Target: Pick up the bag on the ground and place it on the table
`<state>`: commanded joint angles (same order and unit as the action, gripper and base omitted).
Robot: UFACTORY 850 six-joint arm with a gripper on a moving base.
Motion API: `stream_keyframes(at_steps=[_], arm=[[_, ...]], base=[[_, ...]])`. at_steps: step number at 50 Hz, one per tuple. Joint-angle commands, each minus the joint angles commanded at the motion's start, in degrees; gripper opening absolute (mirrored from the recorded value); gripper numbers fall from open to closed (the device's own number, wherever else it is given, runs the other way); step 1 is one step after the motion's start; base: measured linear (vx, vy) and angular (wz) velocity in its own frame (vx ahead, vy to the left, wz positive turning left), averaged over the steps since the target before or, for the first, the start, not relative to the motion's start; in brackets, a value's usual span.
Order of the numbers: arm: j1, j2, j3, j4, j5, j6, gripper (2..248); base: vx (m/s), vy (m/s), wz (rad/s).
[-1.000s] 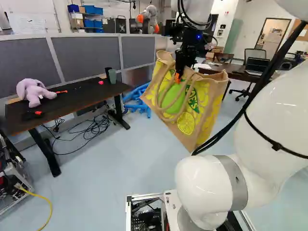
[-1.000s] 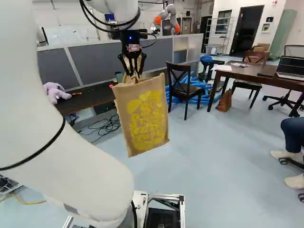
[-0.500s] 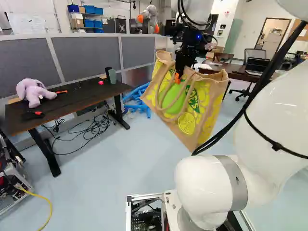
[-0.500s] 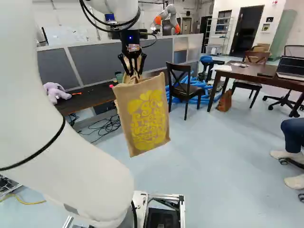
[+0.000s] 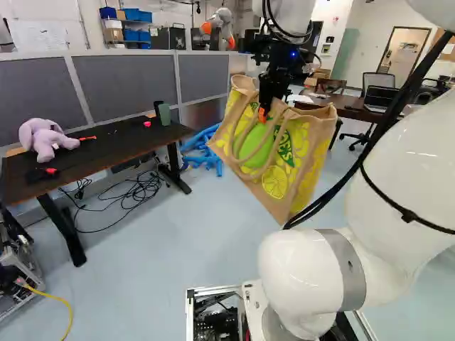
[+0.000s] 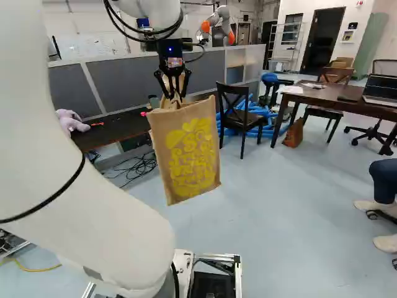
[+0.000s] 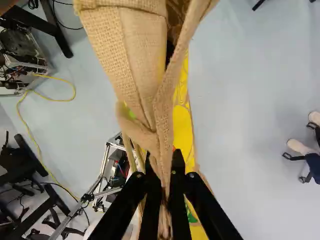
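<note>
Dangling above pale floor (image 5: 178, 249), yellow-printed bag (image 6: 189, 155) clamped by bunched fabric in hand (image 6: 175, 95).

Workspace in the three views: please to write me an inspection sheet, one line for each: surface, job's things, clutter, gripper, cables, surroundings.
Surface: black table and dark brown table; which one is the goal is not certain.
Job's things: jute bag hangs above the floor, on neither table.
Clutter: purple plush toy and green cup on the black table; blue tubes on the floor.
Gripper: the gripper is closed on the bag's fabric, one finger each side.
Cables: tangled black cables below the black table; yellow cable on the floor.
Surroundings: black chair; another robot beyond the partition.
</note>
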<state>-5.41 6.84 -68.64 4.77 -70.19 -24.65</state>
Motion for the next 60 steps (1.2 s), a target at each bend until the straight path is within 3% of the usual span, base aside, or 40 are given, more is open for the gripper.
stream_keyframes(at_steps=[16, 60], arm=[[0.0, 0.0, 0.0, 0.0, 0.0, 0.0, 22], [0.0, 0.0, 0.0, 0.0, 0.0, 0.0, 22]], base=[[0.190, -0.030, 0.068], [0.222, 0.052, 0.228]])
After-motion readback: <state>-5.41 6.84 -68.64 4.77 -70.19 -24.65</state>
